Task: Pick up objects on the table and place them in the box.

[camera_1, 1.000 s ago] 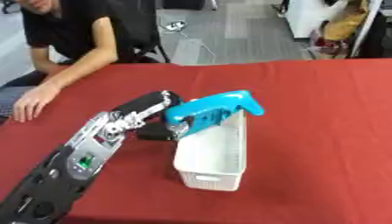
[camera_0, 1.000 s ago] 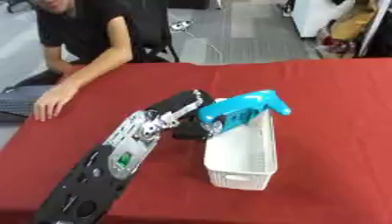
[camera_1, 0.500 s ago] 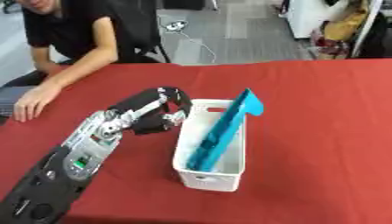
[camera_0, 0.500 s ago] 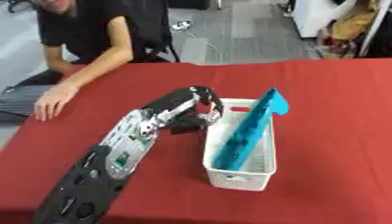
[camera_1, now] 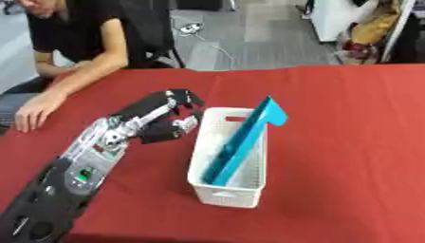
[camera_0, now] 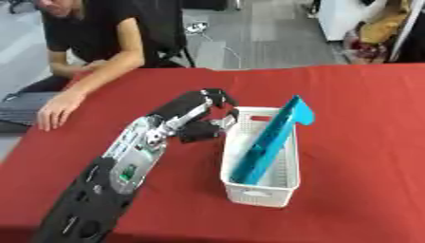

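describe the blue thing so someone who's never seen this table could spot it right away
On the red table stands a white basket, just right of the left robot hand. The blue thing is a long flat piece leaning inside it, its wider top poking above the far rim. It is the only blue object here.

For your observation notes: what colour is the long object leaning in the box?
Bright blue object, standing tilted in the white box; clearest in the left eye view.

Blue object [camera_0: 270, 140] — white box [camera_0: 259, 195] — red table [camera_0: 365, 142]
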Controlling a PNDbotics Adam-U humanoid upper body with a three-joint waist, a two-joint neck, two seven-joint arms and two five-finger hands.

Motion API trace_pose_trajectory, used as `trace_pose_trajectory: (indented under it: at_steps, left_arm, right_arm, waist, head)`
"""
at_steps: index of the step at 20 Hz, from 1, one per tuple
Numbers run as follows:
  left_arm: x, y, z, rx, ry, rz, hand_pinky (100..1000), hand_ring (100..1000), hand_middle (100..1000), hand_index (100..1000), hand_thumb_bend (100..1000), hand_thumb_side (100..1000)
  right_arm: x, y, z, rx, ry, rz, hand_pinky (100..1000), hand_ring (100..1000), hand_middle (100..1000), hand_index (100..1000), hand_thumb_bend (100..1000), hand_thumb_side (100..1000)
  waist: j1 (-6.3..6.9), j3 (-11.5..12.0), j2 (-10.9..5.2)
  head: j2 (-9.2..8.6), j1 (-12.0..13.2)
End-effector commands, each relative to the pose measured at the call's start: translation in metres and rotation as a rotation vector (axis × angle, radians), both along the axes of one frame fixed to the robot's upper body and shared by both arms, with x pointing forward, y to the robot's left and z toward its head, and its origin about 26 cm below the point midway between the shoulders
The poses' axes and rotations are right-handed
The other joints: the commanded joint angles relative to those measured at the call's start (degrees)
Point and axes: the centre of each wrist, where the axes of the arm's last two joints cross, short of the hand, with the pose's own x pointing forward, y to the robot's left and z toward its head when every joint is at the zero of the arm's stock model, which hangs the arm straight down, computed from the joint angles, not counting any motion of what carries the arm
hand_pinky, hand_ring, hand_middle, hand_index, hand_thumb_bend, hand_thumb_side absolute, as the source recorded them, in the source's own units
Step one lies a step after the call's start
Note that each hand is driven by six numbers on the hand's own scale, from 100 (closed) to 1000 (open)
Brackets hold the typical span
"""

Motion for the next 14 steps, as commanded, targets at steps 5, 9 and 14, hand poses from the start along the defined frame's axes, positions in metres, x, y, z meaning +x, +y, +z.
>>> trace_pose_trajectory:
  at_steps: [5, 9, 14]
  left_arm:
    - [0.001, 0.004, 0.012, -0.002, -0.051, 0.020, 708, 766, 863, 903, 124, 1000]
    - [-0.003, 0.001, 0.018, -0.139, -0.128, -0.018, 733, 800, 916, 946, 100, 1000]
    - [-0.005, 0.006, 0.024, -0.364, -0.276, -0.008, 695, 793, 911, 943, 100, 944]
  right_arm:
    - [-0.003, -0.002, 0.008, -0.019, -0.028, -0.002, 816, 881, 864, 998, 100, 917]
    - [-0.003, -0.002, 0.008, -0.019, -0.028, -0.003, 816, 881, 864, 998, 100, 916]
    - [-0.003, -0.002, 0.008, -0.020, -0.028, -0.005, 816, 881, 864, 999, 100, 916]
  waist:
    - [-0.36, 0.20, -0.46]
    - [-0.39, 0.25, -0.43]
    - [-0.41, 0.39, -0.42]
  head:
    - [-0.09, 0.23]
    - [-0.09, 0.22]
    - [-0.09, 0.17]
